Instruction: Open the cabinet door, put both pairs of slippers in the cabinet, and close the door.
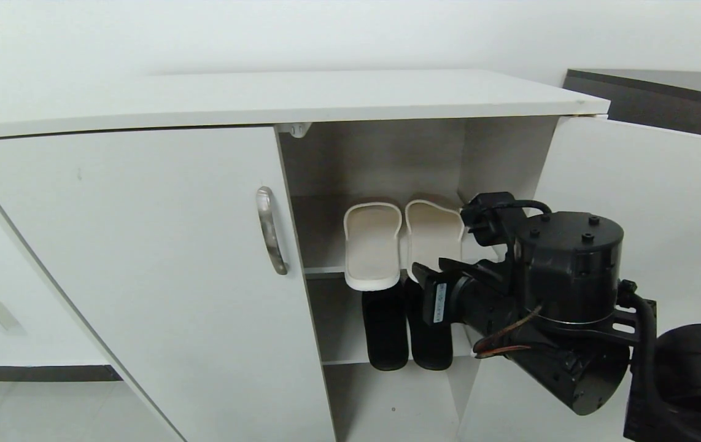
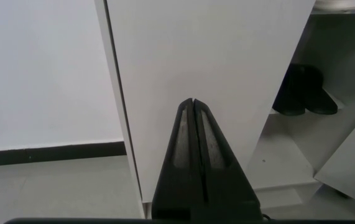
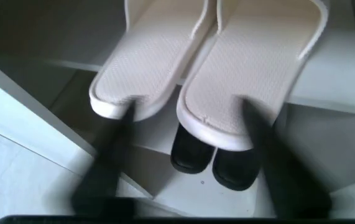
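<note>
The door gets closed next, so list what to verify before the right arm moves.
1. White slippers on the upper shelf: ok.
2. Black slippers on the lower shelf: ok.
3. White heels overhang the shelf edge; door clearance: cannot tell.
4. Right gripper open, straddling the white heels: ok.
5. Right gripper withdrawn from the cabinet: not ok.
6. Left gripper shut, apart from the open right door: ok.

We see a white cabinet [image 1: 350,92] with a silver handle [image 1: 271,230]. The cream slippers [image 1: 372,245] show a fine dotted texture on their insoles. The black slippers [image 1: 385,331] are plain.
</note>
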